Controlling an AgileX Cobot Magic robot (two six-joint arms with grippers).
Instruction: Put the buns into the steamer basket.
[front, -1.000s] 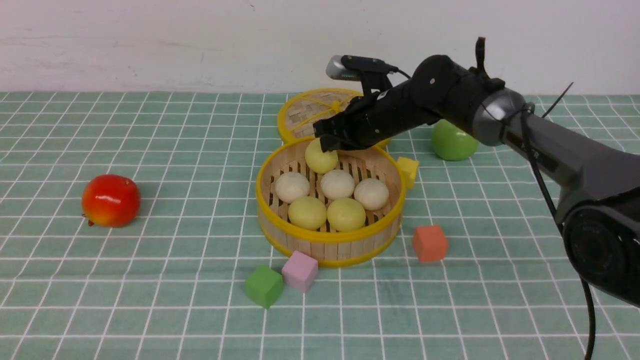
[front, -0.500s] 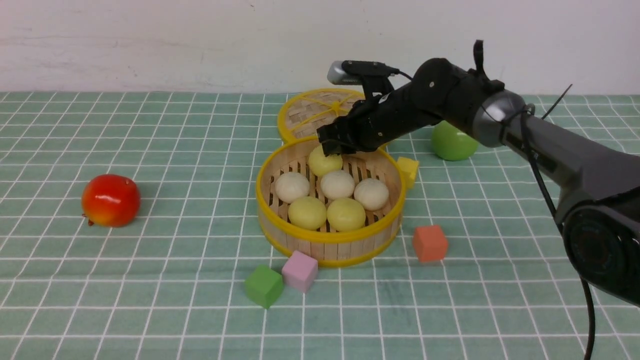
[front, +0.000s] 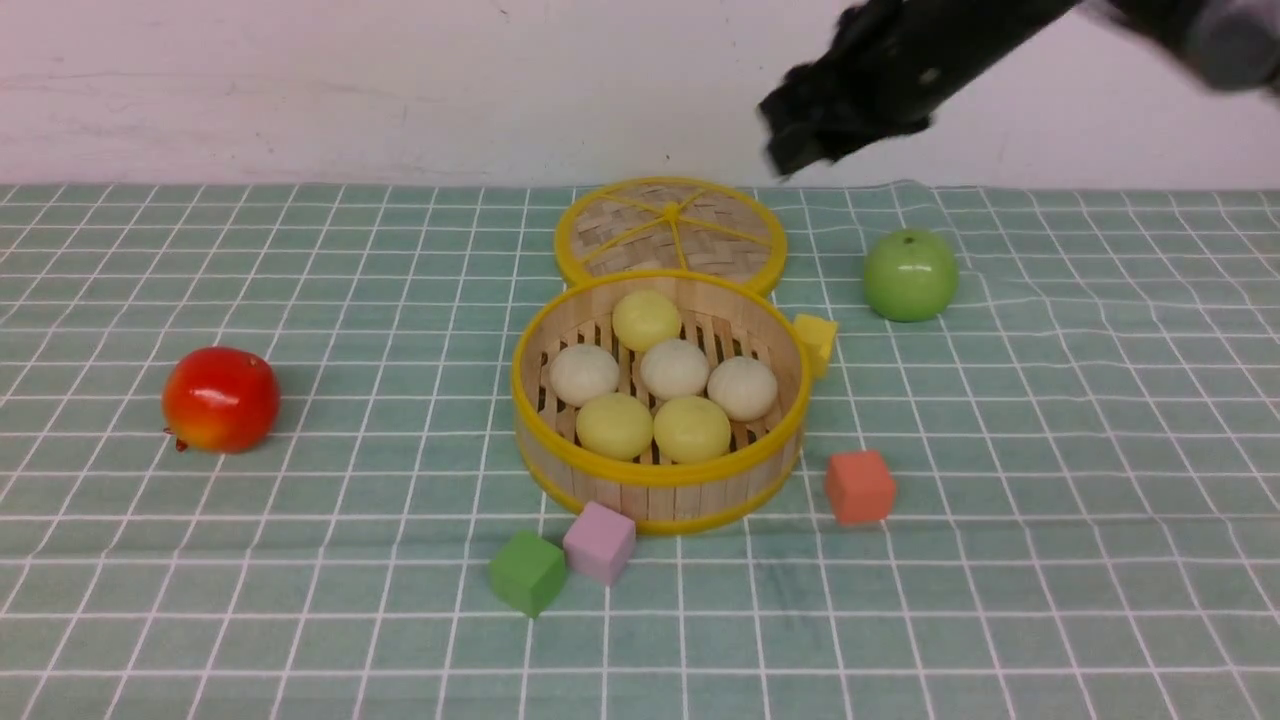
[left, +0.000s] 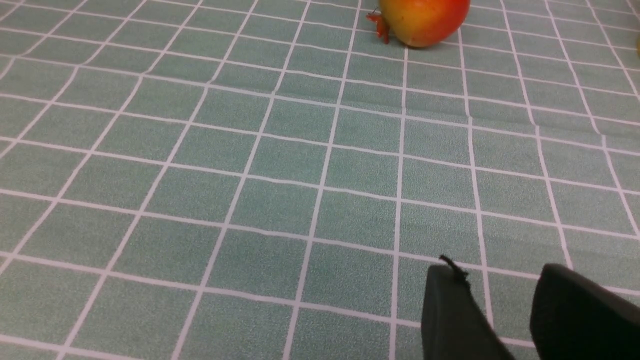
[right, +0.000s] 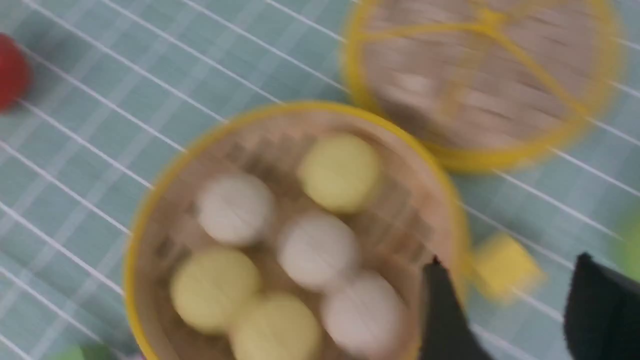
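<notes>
Having let go of the yellow bun, our right gripper (front: 800, 135) is now lifting away high over the far right, fingers spread and carrying nothing. We are seeing all six buns (front: 662, 372) sitting inside the steamer basket (front: 660, 470) at centre, while our left gripper (left: 505, 310) is hovering spread and empty over the cloth (left: 280, 165).

Lab tabletop, checked cloth (front: 300, 560), plain wall (front: 300, 80)
</notes>
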